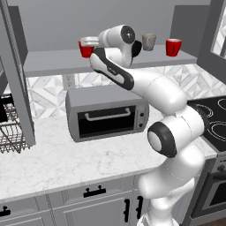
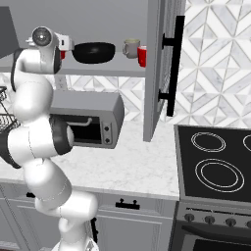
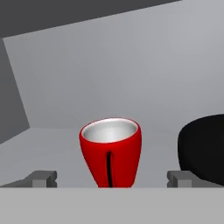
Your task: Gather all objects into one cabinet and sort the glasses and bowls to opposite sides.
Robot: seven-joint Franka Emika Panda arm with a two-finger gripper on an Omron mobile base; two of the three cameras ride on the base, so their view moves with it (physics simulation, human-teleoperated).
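On the grey shelf (image 1: 53, 62) of the upper cabinet, a red cup (image 3: 110, 151) stands upright between the spread fingertips (image 3: 46, 178) of my gripper (image 3: 113, 178), with a gap on each side. The gripper (image 1: 87, 44) is open at that cup (image 1: 86, 50), at the shelf's left end. To the right of it sits the wide black bowl (image 3: 203, 148), also seen from the other side (image 2: 94, 52). Further right stand a grey-beige cup (image 1: 149, 41) and a second red cup (image 1: 173, 47). Those two stand close together (image 2: 130, 48) (image 2: 142, 56) near the open door.
A grey toaster oven (image 1: 108, 114) sits on the marble counter under the shelf. A wire dish rack (image 1: 9, 132) is at the far left. The cabinet doors (image 2: 159, 68) (image 1: 17, 75) hang open on both sides. The stove (image 2: 215, 162) lies to the right.
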